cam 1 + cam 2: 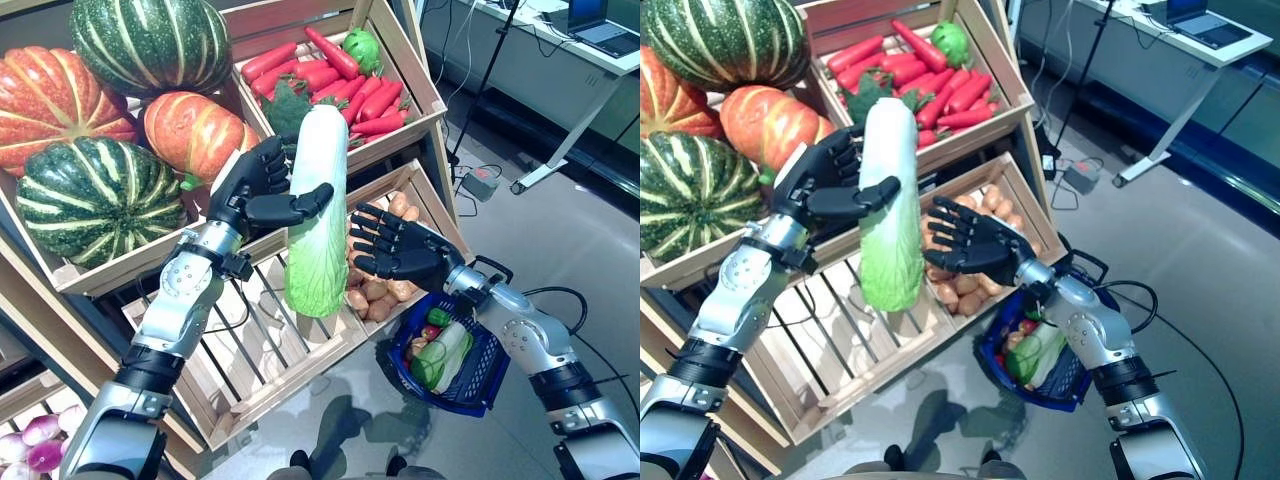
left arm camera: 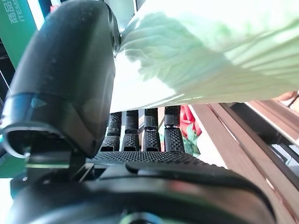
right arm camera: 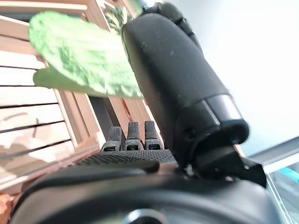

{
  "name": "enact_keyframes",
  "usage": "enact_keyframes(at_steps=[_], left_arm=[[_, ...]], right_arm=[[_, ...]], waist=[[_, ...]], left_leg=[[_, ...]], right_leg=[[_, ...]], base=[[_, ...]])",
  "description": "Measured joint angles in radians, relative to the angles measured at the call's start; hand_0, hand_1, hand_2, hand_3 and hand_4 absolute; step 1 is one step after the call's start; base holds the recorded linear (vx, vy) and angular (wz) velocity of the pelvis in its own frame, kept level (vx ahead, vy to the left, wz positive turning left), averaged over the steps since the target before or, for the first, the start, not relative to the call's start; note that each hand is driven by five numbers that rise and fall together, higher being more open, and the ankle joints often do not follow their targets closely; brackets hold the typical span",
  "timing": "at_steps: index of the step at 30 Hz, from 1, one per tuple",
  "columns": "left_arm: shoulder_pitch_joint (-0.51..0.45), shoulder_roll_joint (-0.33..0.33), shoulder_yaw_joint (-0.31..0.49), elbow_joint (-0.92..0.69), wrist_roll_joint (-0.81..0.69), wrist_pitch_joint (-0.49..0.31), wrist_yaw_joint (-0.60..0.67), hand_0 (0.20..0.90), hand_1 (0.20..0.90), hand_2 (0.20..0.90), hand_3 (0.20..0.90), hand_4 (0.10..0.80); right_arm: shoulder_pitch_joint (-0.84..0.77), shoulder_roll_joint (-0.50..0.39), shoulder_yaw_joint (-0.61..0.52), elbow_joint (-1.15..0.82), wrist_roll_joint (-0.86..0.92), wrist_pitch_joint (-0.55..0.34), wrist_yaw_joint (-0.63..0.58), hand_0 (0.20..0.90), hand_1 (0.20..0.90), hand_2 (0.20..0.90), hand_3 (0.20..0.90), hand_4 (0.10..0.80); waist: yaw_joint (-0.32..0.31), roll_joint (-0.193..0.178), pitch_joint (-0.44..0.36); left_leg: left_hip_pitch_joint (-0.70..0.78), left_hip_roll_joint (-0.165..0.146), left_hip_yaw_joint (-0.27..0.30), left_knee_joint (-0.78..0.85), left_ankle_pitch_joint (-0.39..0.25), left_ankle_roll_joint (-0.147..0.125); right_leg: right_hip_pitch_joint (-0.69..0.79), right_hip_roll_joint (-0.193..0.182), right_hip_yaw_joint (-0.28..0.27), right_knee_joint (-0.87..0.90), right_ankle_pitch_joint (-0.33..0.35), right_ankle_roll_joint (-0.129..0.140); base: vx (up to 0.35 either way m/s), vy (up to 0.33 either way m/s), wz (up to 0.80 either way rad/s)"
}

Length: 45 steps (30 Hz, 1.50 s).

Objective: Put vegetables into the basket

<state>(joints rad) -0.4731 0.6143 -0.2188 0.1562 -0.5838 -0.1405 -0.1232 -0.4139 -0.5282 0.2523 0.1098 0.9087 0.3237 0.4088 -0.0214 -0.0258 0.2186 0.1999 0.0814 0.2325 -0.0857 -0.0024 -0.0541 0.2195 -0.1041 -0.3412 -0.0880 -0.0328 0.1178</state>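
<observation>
Napa cabbage (image 1: 316, 215) hangs upright, clasped by the left hand (image 1: 258, 190); the right hand (image 1: 400, 248) spreads open beside it.

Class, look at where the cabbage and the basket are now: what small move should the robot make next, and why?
Probably bring the hands together so the right can take the cabbage from the left hand. That hand grips the napa cabbage upright in front of the crates, while the basket stands lower, below the right arm, already holding some vegetables. The right hand is open and empty beside the cabbage.
</observation>
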Motion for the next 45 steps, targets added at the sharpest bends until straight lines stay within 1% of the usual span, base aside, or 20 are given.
enact_keyframes(at_steps=[2, 6, 8, 12, 17, 21, 23, 30, 31, 32, 39, 45], left_arm=[[0.000, -0.018, -0.013, -0.001, 0.001, 0.000, -0.001, 0.300, 0.300, 0.300, 0.300, 0.400], [0.000, -0.019, -0.037, -0.011, 0.002, 0.000, -0.003, 0.300, 0.300, 0.300, 0.300, 0.400], [0.000, -0.024, -0.044, -0.025, 0.006, -0.002, -0.003, 0.300, 0.300, 0.300, 0.300, 0.400], [0.000, -0.061, -0.048, -0.042, 0.020, -0.021, -0.005, 0.300, 0.300, 0.300, 0.300, 0.400], [0.000, -0.068, -0.053, -0.049, 0.020, -0.021, -0.019, 0.300, 0.300, 0.300, 0.300, 0.400], [0.000, -0.095, -0.061, -0.049, 0.019, -0.023, -0.038, 0.300, 0.300, 0.300, 0.300, 0.400], [0.000, -0.114, -0.081, -0.049, 0.021, -0.035, -0.041, 0.300, 0.300, 0.300, 0.300, 0.400], [0.027, -0.141, -0.084, -0.049, 0.017, -0.036, -0.046, 0.300, 0.300, 0.300, 0.300, 0.400], [0.032, -0.143, -0.086, -0.049, 0.013, -0.036, -0.050, 0.300, 0.300, 0.300, 0.300, 0.400], [0.038, -0.147, -0.086, -0.049, -0.001, -0.036, -0.054, 0.300, 0.300, 0.300, 0.300, 0.400], [0.091, -0.167, -0.053, -0.047, -0.020, -0.037, -0.070, 0.300, 0.300, 0.300, 0.300, 0.400], [0.112, -0.177, -0.048, -0.043, -0.021, -0.050, -0.092, 0.300, 0.300, 0.300, 0.300, 0.400]], right_arm=[[0.000, 0.014, 0.006, 0.000, 0.000, 0.021, 0.000, 0.900, 0.900, 0.900, 0.900, 0.800], [0.000, 0.033, 0.028, 0.000, 0.001, 0.034, 0.001, 0.900, 0.900, 0.900, 0.900, 0.800], [0.000, 0.035, 0.040, 0.000, 0.001, 0.056, 0.002, 0.900, 0.900, 0.900, 0.900, 0.800], [0.000, 0.051, 0.047, 0.000, 0.001, 0.085, 0.003, 0.900, 0.900, 0.900, 0.900, 0.800], [0.002, 0.060, 0.048, 0.000, 0.002, 0.092, 0.003, 0.900, 0.900, 0.900, 0.900, 0.800], [0.004, 0.066, 0.053, 0.001, 0.003, 0.093, 0.003, 0.900, 0.900, 0.900, 0.900, 0.800], [0.006, 0.072, 0.070, 0.001, 0.011, 0.093, 0.001, 0.900, 0.900, 0.900, 0.900, 0.800], [0.019, 0.093, 0.080, 0.002, 0.015, 0.093, -0.033, 0.900, 0.900, 0.900, 0.900, 0.800], [0.020, 0.095, 0.083, 0.002, 0.027, 0.093, -0.039, 0.571, 0.571, 0.571, 0.571, 0.580], [0.023, 0.095, 0.086, 0.002, 0.044, 0.093, -0.039, 0.300, 0.300, 0.300, 0.300, 0.400], [0.030, 0.099, 0.114, 0.002, 0.044, 0.093, -0.040, 0.300, 0.300, 0.300, 0.300, 0.400], [0.044, 0.094, 0.116, 0.002, 0.044, 0.093, -0.041, 0.300, 0.300, 0.300, 0.300, 0.400]], waist=[[-0.005, -0.004, -0.002], [-0.014, -0.008, -0.005], [-0.015, -0.009, -0.005], [-0.015, -0.009, -0.007], [-0.016, -0.009, -0.017], [-0.016, -0.010, -0.048], [-0.016, -0.010, -0.065], [-0.015, -0.015, -0.087], [-0.015, -0.015, -0.088], [-0.015, -0.016, -0.088], [-0.012, -0.015, -0.090], [0.001, -0.013, -0.091]], left_leg=[[0.001, 0.000, 0.003, -0.002, 0.000, 0.000], [0.004, 0.000, 0.016, -0.002, 0.000, 0.000], [0.006, 0.000, 0.017, -0.002, 0.001, 0.002], [0.007, 0.000, 0.017, -0.002, 0.008, 0.009], [0.010, -0.001, 0.020, -0.002, 0.014, 0.011], [0.010, -0.002, 0.019, -0.002, 0.014, 0.011], [0.012, -0.002, 0.020, -0.002, 0.014, 0.011], [0.015, -0.002, 0.020, -0.002, 0.015, 0.012], [0.016, -0.002, 0.020, -0.002, 0.015, 0.012], [0.016, -0.002, 0.021, -0.002, 0.015, 0.012], [0.017, -0.002, 0.021, -0.002, 0.016, 0.012], [0.017, -0.002, 0.020, -0.002, 0.016, 0.013]], right_leg=[[0.000, 0.000, 0.002, 0.000, 0.000, 0.000], [-0.001, 0.001, 0.006, 0.000, 0.001, 0.002], [-0.001, 0.001, 0.009, 0.000, 0.002, 0.004], [0.000, 0.001, 0.011, 0.000, 0.007, 0.008], [-0.001, 0.001, 0.025, 0.000, 0.015, 0.006], [-0.001, 0.000, 0.026, 0.000, 0.015, 0.006], [0.000, 0.000, 0.027, 0.000, 0.015, 0.006], [0.002, 0.001, 0.030, 0.000, 0.017, 0.007], [0.002, 0.000, 0.031, 0.000, 0.017, 0.007], [0.002, 0.000, 0.032, 0.000, 0.017, 0.007], [0.002, 0.000, 0.035, 0.000, 0.019, 0.007], [0.002, 0.000, 0.035, 0.000, 0.019, 0.007]], base=[[0.000, 0.000, 0.00], [0.001, -0.002, -0.05], [0.005, -0.003, -0.05], [0.003, -0.001, -0.01], [0.006, 0.000, -0.03], [0.000, 0.000, 0.00], [0.000, 0.000, 0.00], [0.000, 0.000, 0.00], [0.000, 0.000, 0.00], [0.016, -0.005, -0.03], [0.000, 0.000, 0.00], [0.000, 0.000, 0.00]])
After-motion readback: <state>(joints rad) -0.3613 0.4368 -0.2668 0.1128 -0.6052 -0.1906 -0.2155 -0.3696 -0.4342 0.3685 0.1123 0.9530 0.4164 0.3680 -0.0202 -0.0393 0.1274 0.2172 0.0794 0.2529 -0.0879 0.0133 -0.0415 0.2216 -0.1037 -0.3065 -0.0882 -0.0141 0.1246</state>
